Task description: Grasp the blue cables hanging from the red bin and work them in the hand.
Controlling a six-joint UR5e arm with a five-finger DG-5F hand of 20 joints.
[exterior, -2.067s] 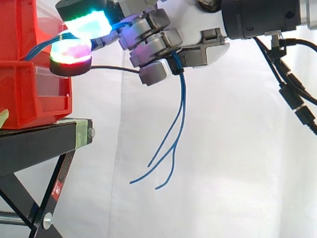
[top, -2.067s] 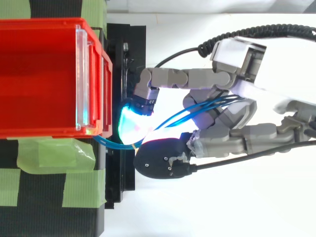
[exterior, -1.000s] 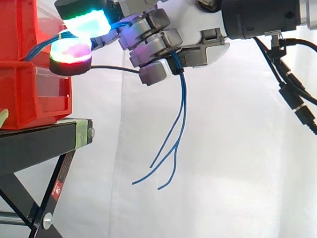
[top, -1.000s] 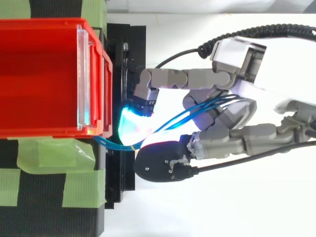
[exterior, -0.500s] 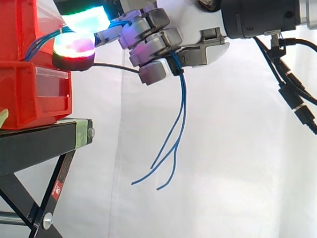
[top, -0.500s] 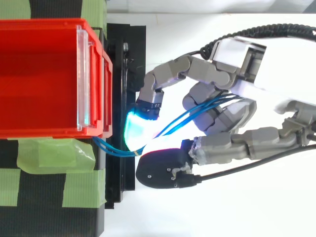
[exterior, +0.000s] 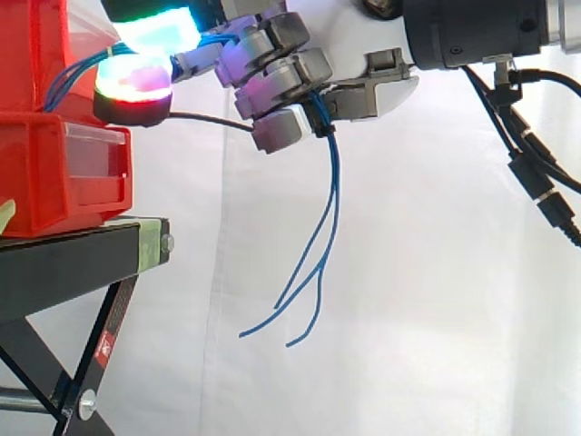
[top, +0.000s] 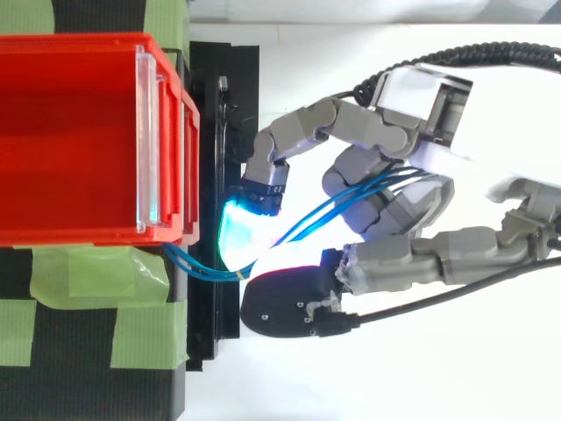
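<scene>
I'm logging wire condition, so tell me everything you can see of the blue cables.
The blue cables are several thin, flexible strands. They leave the front of the red bin, loop across to the robot hand, whose curled fingers grip them, then hang freely below it, loose ends splaying leftward, touching nothing.

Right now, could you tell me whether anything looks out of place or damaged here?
Nothing stands out: the blue cables run from the red bin through the curled fingers of the hand, loose ends dangling below.

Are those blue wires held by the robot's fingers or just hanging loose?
Held: curled fingers clamp the blue cables, ends dangling below.
</scene>
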